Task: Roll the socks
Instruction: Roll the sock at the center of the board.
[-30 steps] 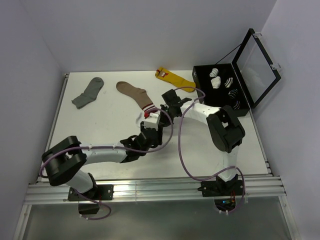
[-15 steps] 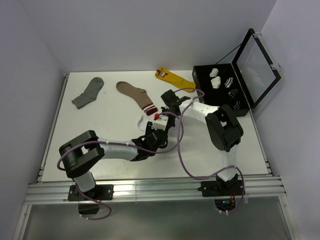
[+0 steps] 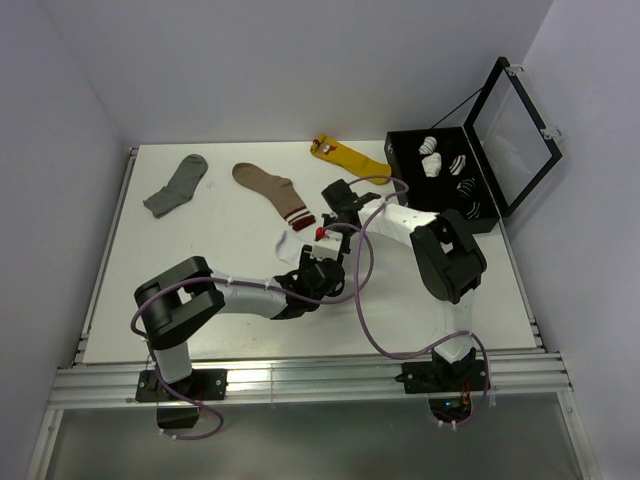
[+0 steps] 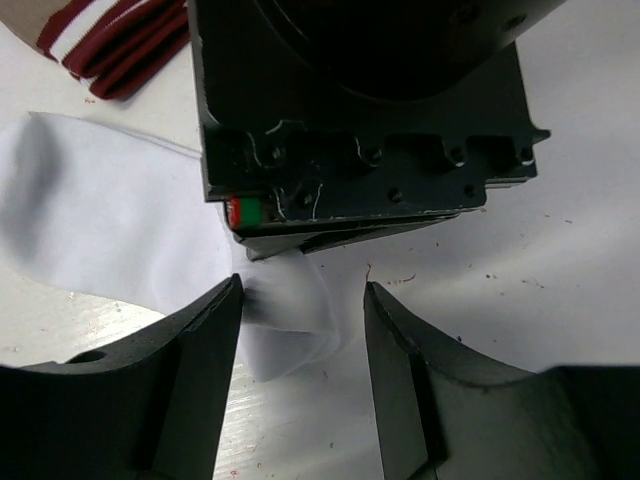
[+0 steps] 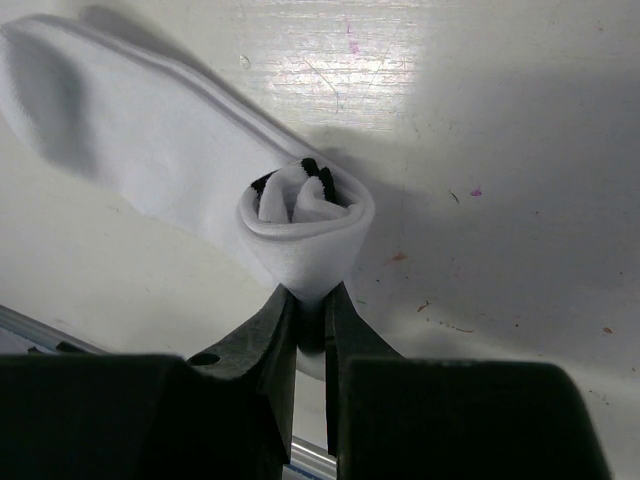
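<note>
Table point(image 3: 200, 250), far left: grey sock point(image 3: 175, 186), then brown sock point(image 3: 268, 188). Socks point(image 3: 292, 240) mid-table, partly rolled; roll point(image 5: 305, 222) shows dark stripes inside. Left gripper point(image 4: 300, 305) half open, straddling the white fabric end, not clamped. Right gripper point(image 5: 310, 300) nearly closed, pinching the roll's edge. Yellow sock point(image 3: 350, 156) and black box point(image 3: 400, 175) far right.

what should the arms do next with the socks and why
Probably close the left gripper on the sock roll: its jaws stand open either side of it, the right gripper pinches only its edge, and the tail lies flat, unrolled.
</note>
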